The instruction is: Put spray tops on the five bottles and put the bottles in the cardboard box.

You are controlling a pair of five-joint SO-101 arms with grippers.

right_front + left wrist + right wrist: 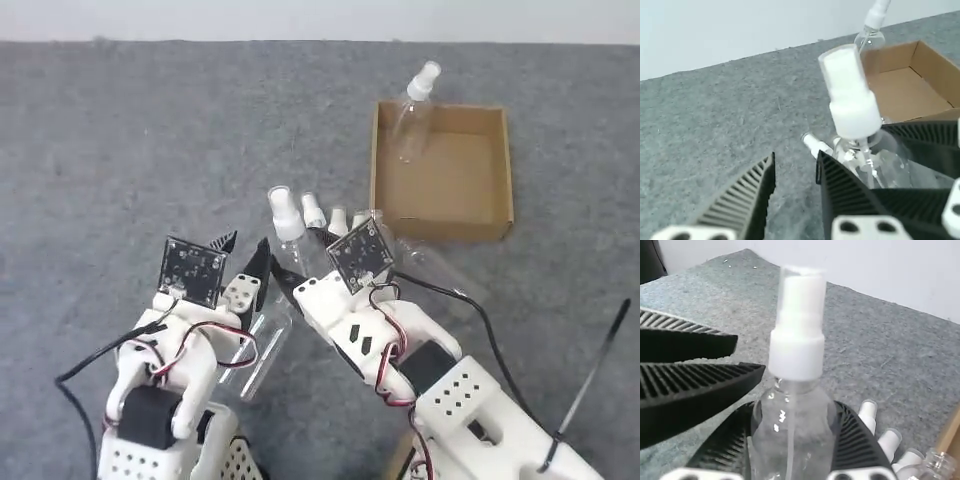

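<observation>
My right gripper point(298, 265) point(792, 442) is shut on a clear bottle point(288, 232) point(790, 430) that stands upright with a white spray top point(797, 325) point(850, 100) on it. Just beside that top, my left gripper point(245, 255) point(795, 175) is open and holds nothing. The cardboard box point(495, 165) point(910, 85) sits at the back right, and one capped bottle point(415, 110) point(871, 27) leans on its far wall. Three loose spray tops point(338, 220) point(887, 440) lie between the held bottle and the box.
A clear uncapped bottle point(265, 350) lies on the grey mat point(120, 150) between the two arms. Another clear bottle point(440, 270) lies in front of the box, its open neck point(937, 462) beside the loose tops.
</observation>
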